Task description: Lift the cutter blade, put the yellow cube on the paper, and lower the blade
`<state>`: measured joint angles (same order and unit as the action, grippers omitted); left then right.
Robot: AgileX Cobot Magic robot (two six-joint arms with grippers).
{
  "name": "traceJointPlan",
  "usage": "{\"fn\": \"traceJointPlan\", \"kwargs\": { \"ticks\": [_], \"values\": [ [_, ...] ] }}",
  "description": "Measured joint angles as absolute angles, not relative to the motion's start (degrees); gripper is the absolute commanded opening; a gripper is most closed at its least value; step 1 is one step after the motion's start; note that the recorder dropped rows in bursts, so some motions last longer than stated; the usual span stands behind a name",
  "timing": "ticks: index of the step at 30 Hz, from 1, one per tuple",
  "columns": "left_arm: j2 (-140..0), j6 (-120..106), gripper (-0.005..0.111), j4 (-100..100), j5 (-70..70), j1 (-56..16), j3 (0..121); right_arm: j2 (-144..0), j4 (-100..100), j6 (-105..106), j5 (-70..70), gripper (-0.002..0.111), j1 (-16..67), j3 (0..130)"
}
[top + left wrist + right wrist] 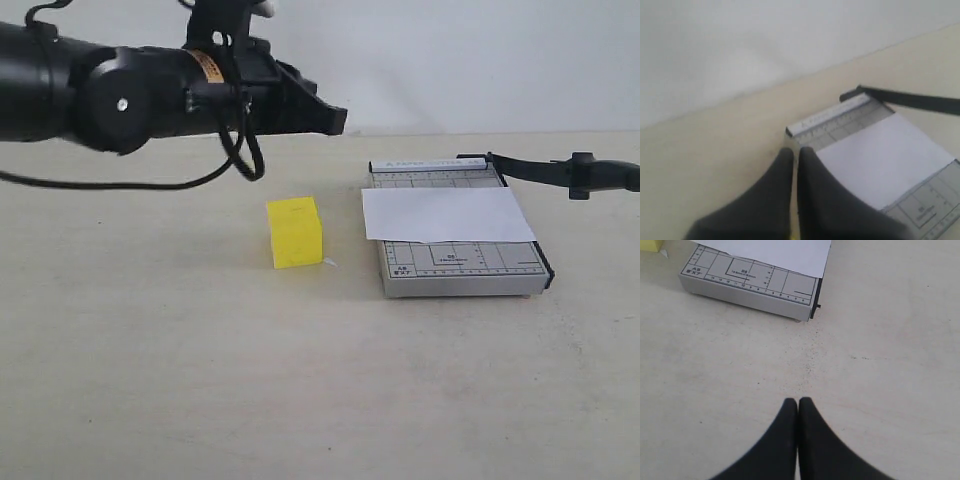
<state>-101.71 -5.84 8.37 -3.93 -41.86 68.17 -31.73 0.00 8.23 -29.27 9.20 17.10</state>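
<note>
— Nearest the camera?
— Bare beige table [300, 400], then yellow cube [295, 232] resting flat on it, left of grey cutter board [460, 265] and clearly apart from it.
— And overhead?
— Hanging in the air above and behind the cube, left gripper [338, 120], tip pointing right towards the board; fingers [775, 175] pressed together, nothing between them, no contact with the cube. Likewise closed and empty, right gripper [798, 401], over bare table short of the board's front corner.
— And on the board?
— White paper [447, 214] lying across its middle, left edge overhanging slightly. Lifted off the board, cutter blade [540, 170], angling right from its far-corner hinge.
</note>
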Motion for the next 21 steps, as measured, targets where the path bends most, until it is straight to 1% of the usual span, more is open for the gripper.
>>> {"fn": "traceJointPlan", "kwargs": {
  "ticks": [4, 9, 13, 16, 21],
  "values": [
    [-108.2, -9.1, 0.004, 13.1, 12.6, -41.0, 78.4, -31.7, 0.0, 8.2, -29.3, 0.000, 9.2, 17.1],
    [-116.5, -8.5, 0.004, 11.4, 26.8, -41.1, 93.7, -31.7, 0.0, 8.2, -29.2, 0.000, 9.2, 17.1],
    [-125.8, -8.2, 0.004, 10.8, 33.3, -41.1, 104.4, -31.7, 0.0, 8.2, -29.2, 0.000, 9.2, 17.1],
    [-132.4, -8.2, 0.004, 11.4, 36.8, -41.1, 110.3, -31.7, 0.0, 8.2, -29.1, 0.000, 9.2, 17.1],
    [-138.3, -8.7, 0.004, 14.2, 37.8, -41.1, 115.8, -31.7, 0.0, 8.1, -29.1, 0.000, 9.2, 17.1]
  ]
}}
